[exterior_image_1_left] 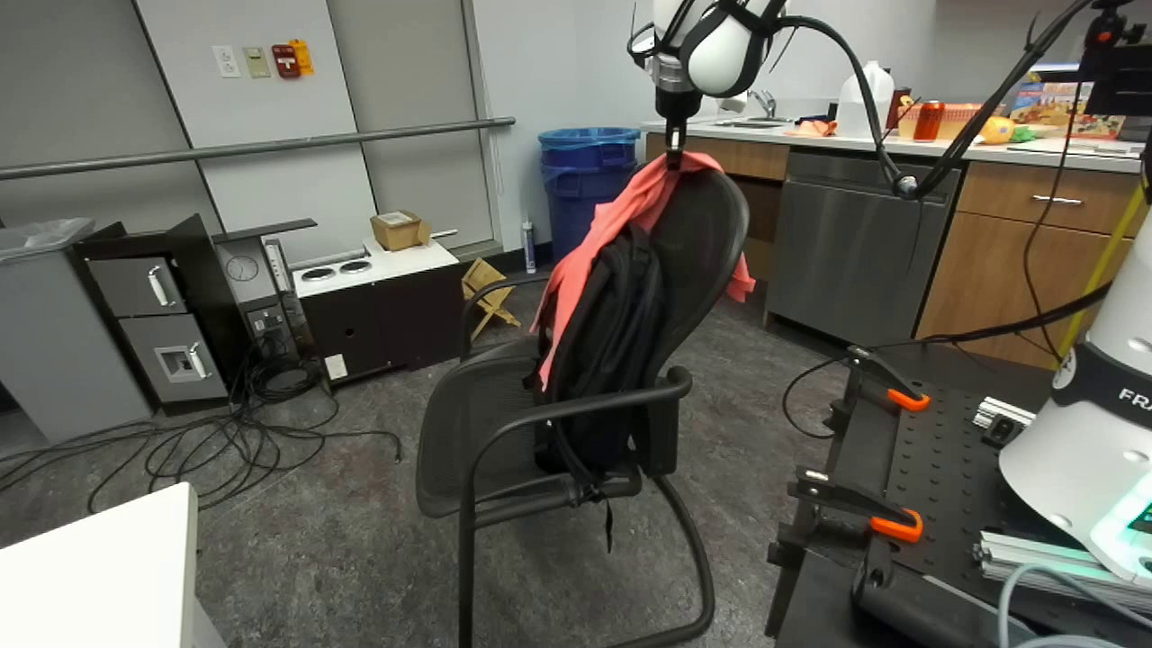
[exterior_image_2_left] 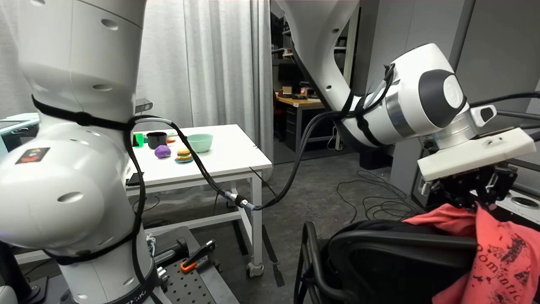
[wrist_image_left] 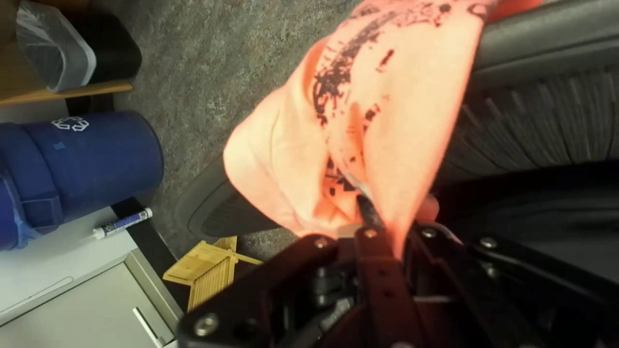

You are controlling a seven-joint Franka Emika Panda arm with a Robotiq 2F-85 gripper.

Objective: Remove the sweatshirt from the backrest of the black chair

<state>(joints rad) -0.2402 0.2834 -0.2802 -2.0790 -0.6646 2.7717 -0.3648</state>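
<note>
Gripper [wrist_image_left: 399, 239] nearest in wrist view, jaws nearly together, fold of sweatshirt [wrist_image_left: 300, 159] pinched between. Rest of sweatshirt just below jaws, draped over top of backrest [exterior_image_1_left: 706, 238], hanging down both sides. Chair [exterior_image_1_left: 463, 441] under jaws, backpack [exterior_image_1_left: 612, 315] against backrest. Bin [exterior_image_1_left: 576, 184] apart from jaws.

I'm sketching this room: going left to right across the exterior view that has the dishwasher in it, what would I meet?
Gray bin → white-topped dark cabinet → coral sweatshirt → stainless dishwasher → robot's base.
</note>
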